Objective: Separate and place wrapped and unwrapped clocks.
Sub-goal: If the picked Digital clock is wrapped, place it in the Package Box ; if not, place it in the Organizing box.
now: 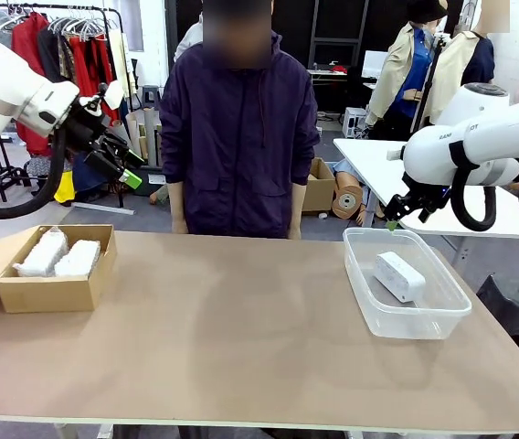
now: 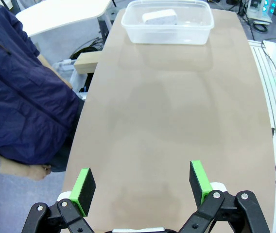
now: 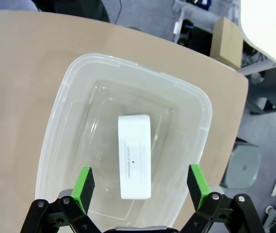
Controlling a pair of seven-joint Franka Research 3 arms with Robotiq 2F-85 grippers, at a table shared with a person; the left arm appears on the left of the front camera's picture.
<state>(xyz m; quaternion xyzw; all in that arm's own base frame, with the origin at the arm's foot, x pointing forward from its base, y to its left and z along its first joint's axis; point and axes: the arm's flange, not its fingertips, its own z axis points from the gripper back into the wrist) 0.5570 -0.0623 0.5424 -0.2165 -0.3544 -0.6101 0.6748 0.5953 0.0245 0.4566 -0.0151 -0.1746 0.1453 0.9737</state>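
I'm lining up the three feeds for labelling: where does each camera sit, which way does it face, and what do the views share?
Front view: fixed between the arms, facing across the table at the person; both arms show, left gripper raised.
Left wrist view: on the left arm, looking along the table to the clear tub; own open green pads.
Right wrist view: above the tub, looking down at the bare clock; right gripper open.
Shared: all three show tub and bare clock.
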